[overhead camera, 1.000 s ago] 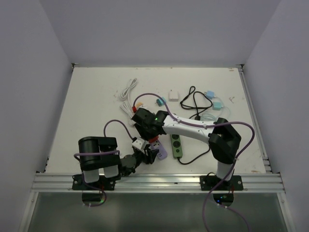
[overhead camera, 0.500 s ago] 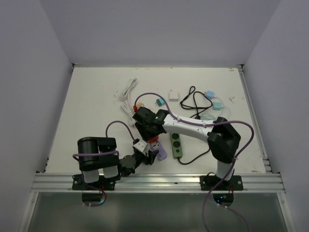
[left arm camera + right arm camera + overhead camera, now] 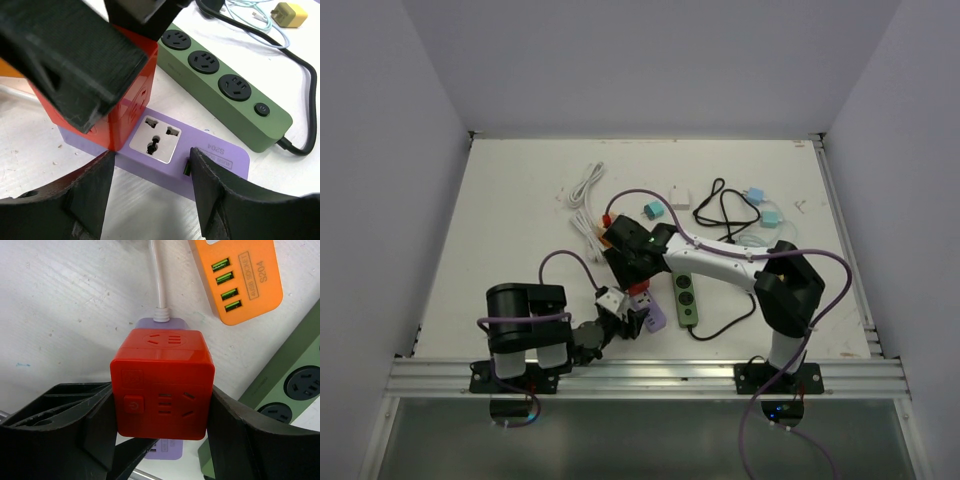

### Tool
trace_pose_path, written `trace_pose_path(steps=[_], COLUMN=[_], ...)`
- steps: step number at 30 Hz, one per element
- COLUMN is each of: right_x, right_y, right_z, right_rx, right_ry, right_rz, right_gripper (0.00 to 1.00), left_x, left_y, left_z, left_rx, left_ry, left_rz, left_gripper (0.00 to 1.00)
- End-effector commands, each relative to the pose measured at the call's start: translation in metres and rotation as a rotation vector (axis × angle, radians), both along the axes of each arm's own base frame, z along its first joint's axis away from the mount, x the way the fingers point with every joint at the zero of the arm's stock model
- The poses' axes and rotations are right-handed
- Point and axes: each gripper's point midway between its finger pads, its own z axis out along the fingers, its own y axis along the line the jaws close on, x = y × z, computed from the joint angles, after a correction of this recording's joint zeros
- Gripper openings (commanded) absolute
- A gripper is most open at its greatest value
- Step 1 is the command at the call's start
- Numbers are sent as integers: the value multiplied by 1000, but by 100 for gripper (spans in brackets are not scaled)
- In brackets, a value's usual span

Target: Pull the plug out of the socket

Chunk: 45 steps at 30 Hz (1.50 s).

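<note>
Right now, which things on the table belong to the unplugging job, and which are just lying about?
Part of the job:
- red cube plug, clamped between the right fingers
- purple socket strip, straddled by the left fingers

Just lying about:
- green power strip
- orange USB strip
- white cable bundle
- black cable
- teal adapters
- small white box

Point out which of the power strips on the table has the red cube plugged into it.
The purple strip: the red cube sits on its end. The green strip beside it has its sockets empty, and the orange one lies apart.
</note>
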Motion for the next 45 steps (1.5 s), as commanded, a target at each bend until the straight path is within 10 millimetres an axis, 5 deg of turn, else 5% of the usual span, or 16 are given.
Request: trace_pose_path(steps=[1, 10, 19, 23, 29, 37, 41, 45], right_x=[-49, -47, -29, -32, -48, -37, -27, -37], right_y=[67, 65, 41, 39, 49, 58, 56, 53], right_z=[35, 31, 6, -6, 8, 41, 52, 39], right_rx=[386, 459, 31, -14, 136, 438, 356, 197], right_ry=[238, 302, -6, -3, 100, 252, 138, 74], right_rz=[81, 66, 27, 28, 56, 22, 47, 80], right_gripper=[0, 0, 0, 0, 0, 0, 0, 0], left_x=[0, -8, -8, -8, -8, -9, -10, -10], left_y=[13, 20, 22, 23, 26, 29, 28, 28], left_z=[-2, -24, -32, -41, -48, -53, -61, -63], left_rx=[-17, -31, 0, 29, 47, 58, 79, 80], left_ry=[-40, 51, 74, 92, 114, 129, 153, 158], left_rz=[-8, -3, 12, 21, 39, 44, 51, 53], left_gripper=[62, 59, 59, 60, 60, 59, 59, 59])
